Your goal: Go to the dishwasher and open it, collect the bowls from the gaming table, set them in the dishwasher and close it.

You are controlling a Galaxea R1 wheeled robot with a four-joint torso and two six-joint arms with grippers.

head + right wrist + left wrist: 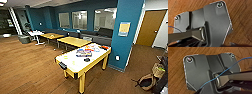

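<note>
The robot stood on the wood floor [30, 67] of a lounge with blue walls, and the gaming table [75, 65] sat right ahead, yellow-legged and white-topped, one corner turned toward the camera. Colourful game boxes [83, 52] lay piled near the middle of the top, and a dark flat round thing [86, 59] rested just beside them, nearer the camera. A pale yellow-green smear [65, 57] showed on the near left part of the top; that could have been one of the bowls, but it was too blurred to call. No dishwasher was to be seen from here, so whether it had been opened could not be judged.

Behind the table ran two more yellow tables [72, 40] and a dark sofa [101, 37] under the windows. A blue pillar [125, 37] stood to the right, and bags [148, 80] sat on the floor beyond it.

Both wrist cameras looked down at bare floorboards past the robot's own dark plate. Nothing was held there that could be made out, and whether either claw was spread or pressed together could not be told.

As a judgement, the task looked early to middling: the robot had the table in front of it, with the bowls not yet gathered, the loading not begun, and the closing left to do.
</note>
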